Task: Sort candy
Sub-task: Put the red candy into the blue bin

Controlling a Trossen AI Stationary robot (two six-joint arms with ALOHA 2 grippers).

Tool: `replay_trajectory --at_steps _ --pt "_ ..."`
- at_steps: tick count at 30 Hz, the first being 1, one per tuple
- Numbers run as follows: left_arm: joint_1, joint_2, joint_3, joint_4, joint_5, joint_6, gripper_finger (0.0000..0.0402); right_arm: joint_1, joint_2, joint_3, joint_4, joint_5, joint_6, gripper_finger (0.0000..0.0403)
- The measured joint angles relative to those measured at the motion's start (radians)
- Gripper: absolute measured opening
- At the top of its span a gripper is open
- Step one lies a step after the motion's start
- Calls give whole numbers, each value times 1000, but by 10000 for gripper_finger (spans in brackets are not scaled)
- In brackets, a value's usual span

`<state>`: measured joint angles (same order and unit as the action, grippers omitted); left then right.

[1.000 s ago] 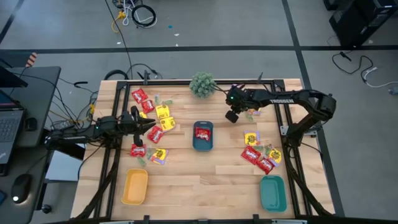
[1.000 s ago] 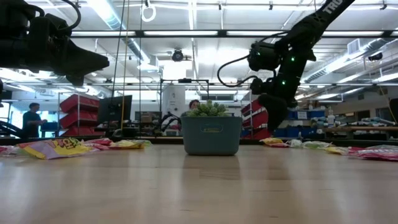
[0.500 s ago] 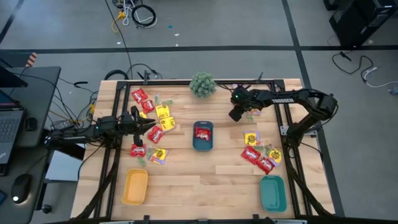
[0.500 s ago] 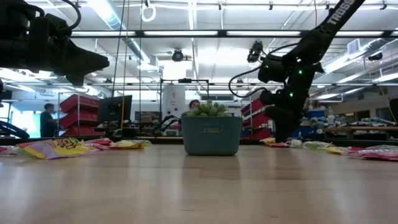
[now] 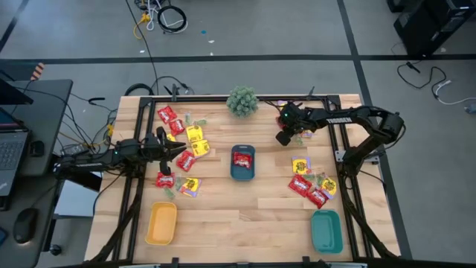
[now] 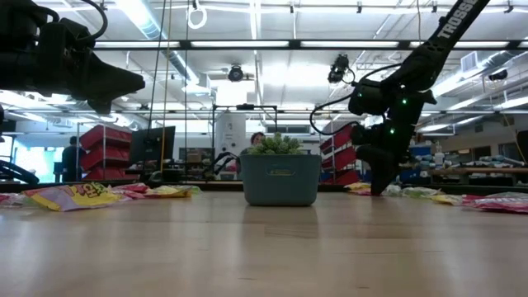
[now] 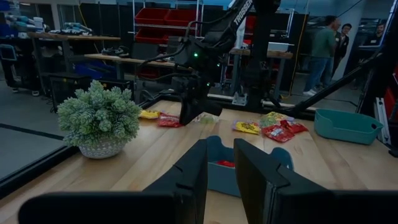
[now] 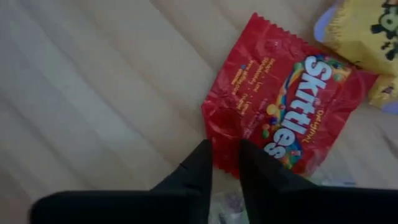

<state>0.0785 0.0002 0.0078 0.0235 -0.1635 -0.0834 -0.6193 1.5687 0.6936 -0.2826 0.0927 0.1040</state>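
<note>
Candy lies in two spreads of red, yellow and pale green packets, one at the table's left (image 5: 182, 141) and one at its right (image 5: 309, 182). My right gripper (image 5: 283, 138) is down at the table near the far right, closing at a red candy packet (image 8: 280, 112), with a yellow packet (image 8: 367, 43) beside it. Over the left spread my left gripper (image 5: 184, 152) hovers level, its fingers (image 7: 199, 171) a narrow gap apart with nothing between them. One red packet (image 5: 242, 158) lies in the middle teal tray (image 5: 242, 173). My right gripper is at the red packet's near edge, not yet pinching it, with a narrow gap between its two fingers. The fingers come from above, slanting down. The packet lies flat on the wooden table, print side up.
A spiky green plant ball (image 5: 242, 100) stands at the far edge, just left of my right gripper. A yellow tray (image 5: 161, 223) sits near the front left and a teal tray (image 5: 326, 231) near the front right. People stand in the room beyond the table.
My right gripper has gone down to the table top and a little toward the table's right edge, away from the plant ball.
</note>
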Motion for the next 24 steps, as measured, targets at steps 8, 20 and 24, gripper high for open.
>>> replay_trajectory --at_steps 8,20,24 --pt "0 0 0 0 0 -4 80 46 0 32 -27 -95 4 3" --pt "0 0 0 0 0 -7 80 238 0 131 -128 -125 55 0" --pt "0 0 0 0 0 -7 80 292 0 133 -132 -124 89 0"
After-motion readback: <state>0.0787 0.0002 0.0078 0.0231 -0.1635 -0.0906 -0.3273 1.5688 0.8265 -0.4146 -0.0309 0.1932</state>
